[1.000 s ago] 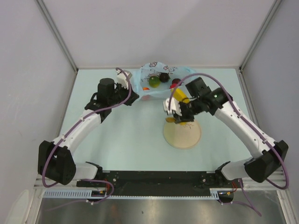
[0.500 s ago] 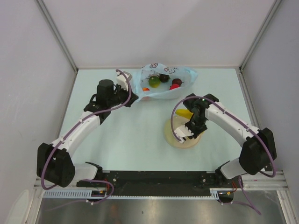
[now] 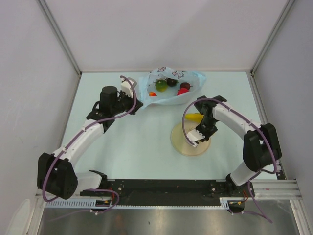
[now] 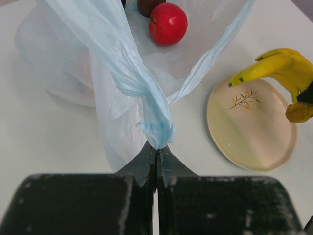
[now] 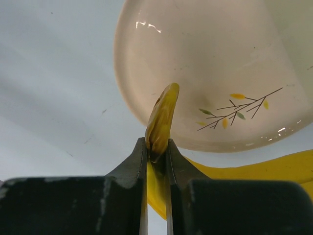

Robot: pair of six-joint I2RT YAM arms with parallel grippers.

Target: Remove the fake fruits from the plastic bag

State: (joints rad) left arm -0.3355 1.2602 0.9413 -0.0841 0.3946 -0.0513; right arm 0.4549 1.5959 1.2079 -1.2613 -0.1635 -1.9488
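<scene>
Progress stands at one fruit out: the banana (image 5: 161,117) is clamped by one end in the closed right end effector (image 5: 156,147), hanging over the tan plate (image 4: 254,132) on the counter (image 3: 137,142). The left end effector (image 4: 155,152) pinches a gathered fold of the plastic bag (image 4: 117,63). Inside it lie the green fruit (image 3: 161,85), maroon fruit (image 3: 171,82), red apple (image 4: 167,23) and orange fruit (image 3: 152,93), all left to remove.

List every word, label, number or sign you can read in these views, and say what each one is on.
No readable text in any view.
On the light blue translucent plastic bag, the white patch carries small dark printed marks, too small to read.
On the round tan plate, there is only a painted twig with leaves, no words.
</scene>
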